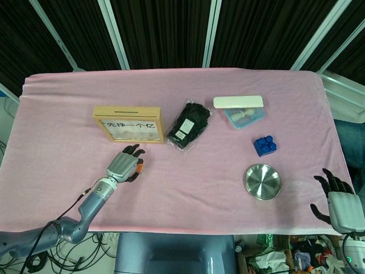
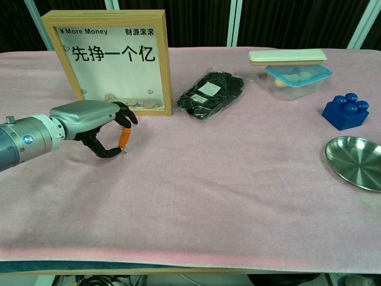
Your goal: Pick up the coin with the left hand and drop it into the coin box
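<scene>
L hand (image 2: 95, 128), grey metal w/ black fingers, is low over the pink tablecloth (image 2: 196, 179), just in front of the wooden-framed glass-front coin box (image 2: 110, 59); fingers curl toward the thumb. Can't tell if the coin's pinched. R hand (image 1: 342, 205) is off table's edge, fingers spread, holding nothing.

Matt pink cloth (image 1: 188, 182) covers the table; wooden-framed coin box (image 1: 129, 123); shiny metal dish (image 1: 263, 181); glossy blue plastic block (image 1: 265, 144).
</scene>
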Robot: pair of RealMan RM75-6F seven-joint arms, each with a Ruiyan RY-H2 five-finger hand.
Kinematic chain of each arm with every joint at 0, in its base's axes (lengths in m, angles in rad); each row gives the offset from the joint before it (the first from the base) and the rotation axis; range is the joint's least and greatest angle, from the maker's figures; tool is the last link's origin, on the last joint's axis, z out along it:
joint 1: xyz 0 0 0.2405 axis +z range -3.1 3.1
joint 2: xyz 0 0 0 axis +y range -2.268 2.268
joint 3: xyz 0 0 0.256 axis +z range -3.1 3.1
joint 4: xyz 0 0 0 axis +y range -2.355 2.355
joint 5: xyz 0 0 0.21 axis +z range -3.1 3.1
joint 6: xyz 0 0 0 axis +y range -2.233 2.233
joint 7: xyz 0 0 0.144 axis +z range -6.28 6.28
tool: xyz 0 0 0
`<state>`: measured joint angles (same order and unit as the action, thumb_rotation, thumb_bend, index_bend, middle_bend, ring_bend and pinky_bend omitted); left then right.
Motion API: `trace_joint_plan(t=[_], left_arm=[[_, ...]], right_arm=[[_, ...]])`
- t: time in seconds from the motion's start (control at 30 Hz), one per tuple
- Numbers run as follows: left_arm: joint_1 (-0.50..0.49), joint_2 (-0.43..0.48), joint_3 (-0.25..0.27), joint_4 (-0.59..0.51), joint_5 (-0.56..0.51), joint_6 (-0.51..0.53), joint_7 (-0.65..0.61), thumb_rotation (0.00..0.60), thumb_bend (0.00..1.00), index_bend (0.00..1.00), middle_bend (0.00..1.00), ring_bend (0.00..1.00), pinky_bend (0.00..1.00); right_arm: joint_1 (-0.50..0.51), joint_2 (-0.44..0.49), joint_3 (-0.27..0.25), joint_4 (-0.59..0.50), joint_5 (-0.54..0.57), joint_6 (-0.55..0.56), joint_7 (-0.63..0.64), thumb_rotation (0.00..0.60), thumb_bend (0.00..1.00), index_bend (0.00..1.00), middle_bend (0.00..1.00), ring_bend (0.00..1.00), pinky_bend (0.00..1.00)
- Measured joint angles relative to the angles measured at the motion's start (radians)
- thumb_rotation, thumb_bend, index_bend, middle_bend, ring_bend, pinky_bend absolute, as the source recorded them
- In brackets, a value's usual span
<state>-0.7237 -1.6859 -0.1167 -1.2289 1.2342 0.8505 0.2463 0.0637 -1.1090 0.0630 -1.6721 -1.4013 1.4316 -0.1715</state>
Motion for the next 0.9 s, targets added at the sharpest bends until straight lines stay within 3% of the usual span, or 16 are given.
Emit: trace_joint_plan(t=[0.3,0.6,0.9], left_arm=[[0.008,0.089,-0.022,-0.144,-0.004,0.041,0.012,0.6,0.42,0.61,0.16,0.0,0.1],[-0.011,0.27,-0.096,-0.441,-0.049,0.084,0.126,0.6,0.42,0.6,0.15,0.0,0.1],[-0.079,0.481,-0.168,-0.726,-0.267,0.079,0.302,0.6,0.42,0.6,0.15,0.0,0.1]], right_arm=[[0.0,0.0,0.002,-0.002,0.003,0.0,0.006,0.6,0.2,0.22,0.06,0.16,0.2],[-0.002,-0.001,0.003,-0.005,0.008,0.002,0.002,0.6,0.2,0.22,0.06,0.16,0.2],[-0.004,-0.003,0.004,-0.008,0.012,0.005,-0.004,0.6,0.2,0.22,0.06,0.16,0.2]])
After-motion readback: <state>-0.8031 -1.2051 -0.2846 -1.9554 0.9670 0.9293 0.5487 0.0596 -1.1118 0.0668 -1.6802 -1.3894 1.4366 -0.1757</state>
